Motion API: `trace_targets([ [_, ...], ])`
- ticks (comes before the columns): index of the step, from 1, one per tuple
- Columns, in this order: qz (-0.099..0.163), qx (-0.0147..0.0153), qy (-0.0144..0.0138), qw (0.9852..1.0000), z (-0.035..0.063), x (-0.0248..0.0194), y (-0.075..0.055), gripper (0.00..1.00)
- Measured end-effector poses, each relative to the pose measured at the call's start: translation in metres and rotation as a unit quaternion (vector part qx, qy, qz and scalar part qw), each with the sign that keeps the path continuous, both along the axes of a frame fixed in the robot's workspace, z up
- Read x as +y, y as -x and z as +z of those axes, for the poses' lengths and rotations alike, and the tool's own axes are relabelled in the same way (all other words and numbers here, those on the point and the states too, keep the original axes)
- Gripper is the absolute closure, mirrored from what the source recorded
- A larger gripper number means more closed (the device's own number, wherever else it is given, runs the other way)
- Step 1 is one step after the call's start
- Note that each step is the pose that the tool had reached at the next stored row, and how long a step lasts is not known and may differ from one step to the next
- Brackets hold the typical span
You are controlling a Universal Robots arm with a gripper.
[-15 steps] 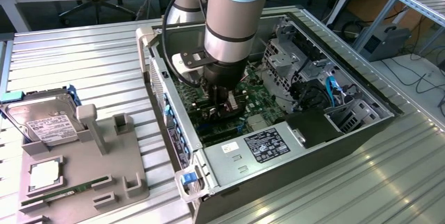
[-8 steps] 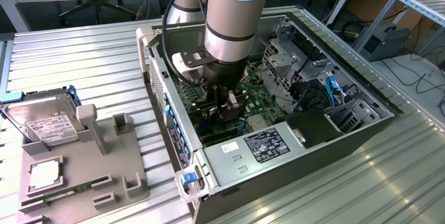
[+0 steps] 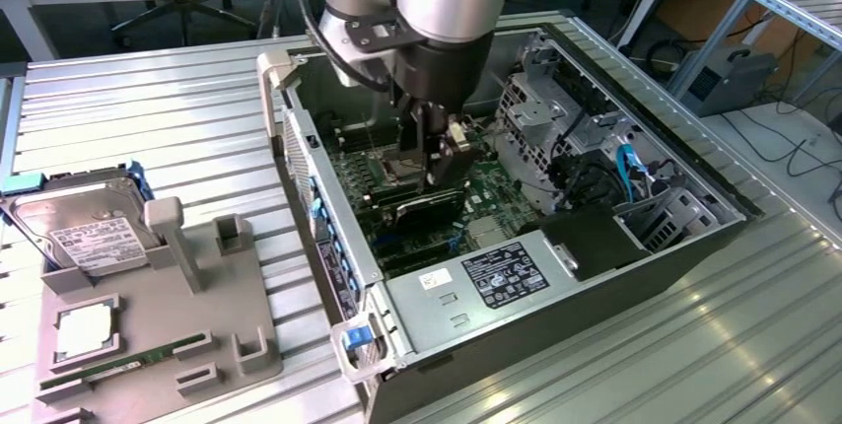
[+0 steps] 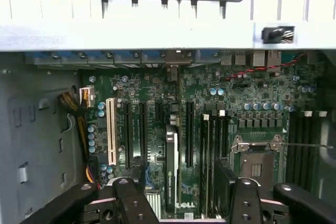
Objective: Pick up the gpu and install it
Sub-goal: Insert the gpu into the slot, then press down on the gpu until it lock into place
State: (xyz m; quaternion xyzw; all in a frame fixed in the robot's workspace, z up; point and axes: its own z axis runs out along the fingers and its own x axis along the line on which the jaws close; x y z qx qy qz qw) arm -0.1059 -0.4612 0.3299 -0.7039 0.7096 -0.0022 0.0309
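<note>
The gpu [image 4: 170, 166] is a thin dark card standing on edge in a motherboard slot, its far end stopping short of the case's rear wall. From outside, the gpu [image 3: 424, 209] is a dark strip low in the open computer case [image 3: 658, 247]. My gripper [image 3: 441, 170] hangs inside the case directly over the card. It is open: the black fingers [image 4: 128, 203] stand well apart on either side of the card, and my gripper [image 4: 184, 200] does not touch it.
A grey parts tray [image 3: 231, 316] at the exterior view's left holds a silver hard drive [image 3: 86, 232], a CPU [image 3: 82, 330] and a green RAM stick [image 3: 118, 360]. Inside the case are a drive cage [image 3: 553, 118], power supply [image 3: 507, 276], white PCI slot [image 4: 111, 129] and CPU socket [image 4: 257, 156].
</note>
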Motion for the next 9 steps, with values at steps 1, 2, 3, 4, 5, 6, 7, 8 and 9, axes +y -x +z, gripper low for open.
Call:
trace_targets([
  [1, 0.0, 0.0, 0.0, 1.0, 0.0107, 0.0001, 0.0, 0.36],
  [2, 0.0, 0.0, 0.0, 1.0, 0.0191, 0.0001, 0.0, 0.36],
  [3, 0.0, 0.0, 0.0001, 1.0, 0.0228, 0.0001, 0.0, 0.36],
  [4, 0.0, 0.0, -0.0001, 1.0, 0.0228, 0.0001, 0.0, 0.36],
  [5, 0.0, 0.0, -0.0001, 1.0, 0.0228, 0.0001, 0.0, 0.36],
  [6, 0.0, 0.0, -0.0001, 1.0, 0.0229, 0.0001, 0.0, 0.36],
  [7, 0.0, 0.0, 0.0, 1.0, 0.0229, 0.0001, 0.0, 0.36],
  [8, 0.0, 0.0, 0.0, 1.0, 0.0229, 0.0002, 0.0, 0.36],
  [9, 0.0, 0.0, -0.0001, 1.0, 0.0228, 0.0001, 0.0, 0.36],
])
